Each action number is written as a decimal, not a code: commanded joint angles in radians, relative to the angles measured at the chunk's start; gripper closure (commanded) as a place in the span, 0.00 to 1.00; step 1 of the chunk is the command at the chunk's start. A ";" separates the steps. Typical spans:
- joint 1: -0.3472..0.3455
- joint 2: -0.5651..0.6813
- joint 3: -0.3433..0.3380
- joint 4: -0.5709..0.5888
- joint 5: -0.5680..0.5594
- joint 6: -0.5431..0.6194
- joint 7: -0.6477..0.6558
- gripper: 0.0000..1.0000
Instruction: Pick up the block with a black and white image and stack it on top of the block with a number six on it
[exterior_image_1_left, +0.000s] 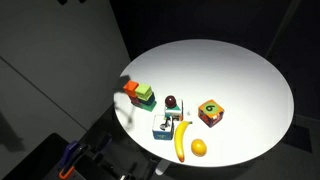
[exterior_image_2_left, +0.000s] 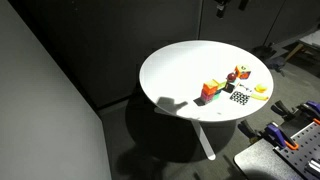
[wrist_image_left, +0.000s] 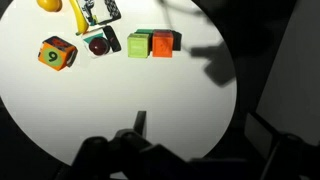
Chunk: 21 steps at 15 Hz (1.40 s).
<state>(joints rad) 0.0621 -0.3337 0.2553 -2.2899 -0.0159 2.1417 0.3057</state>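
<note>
The block with a black and white image (exterior_image_1_left: 165, 125) sits on the round white table (exterior_image_1_left: 240, 70) beside a banana; it also shows in an exterior view (exterior_image_2_left: 240, 97) and at the top of the wrist view (wrist_image_left: 97, 10). The block with a number six (exterior_image_1_left: 210, 112) stands apart from it, with red-orange sides and a green face, and shows too in an exterior view (exterior_image_2_left: 242, 72) and in the wrist view (wrist_image_left: 57, 53). My gripper (wrist_image_left: 200, 135) hangs high above the table, far from both blocks, its dark fingers spread apart and empty.
A plain orange block (exterior_image_1_left: 130, 88) and a plain green block (exterior_image_1_left: 146, 95) sit side by side. A dark red round thing (exterior_image_1_left: 171, 102), a banana (exterior_image_1_left: 181, 140) and an orange fruit (exterior_image_1_left: 199, 148) lie near the image block. The table edge (wrist_image_left: 225, 120) curves beneath the gripper.
</note>
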 joint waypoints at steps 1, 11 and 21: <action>0.019 0.002 -0.017 0.002 -0.007 -0.003 0.005 0.00; 0.017 0.005 -0.021 0.007 -0.005 -0.004 0.006 0.00; 0.009 0.047 -0.093 0.016 0.032 0.078 -0.027 0.00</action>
<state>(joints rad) 0.0631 -0.3125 0.1888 -2.2886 -0.0138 2.1904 0.3047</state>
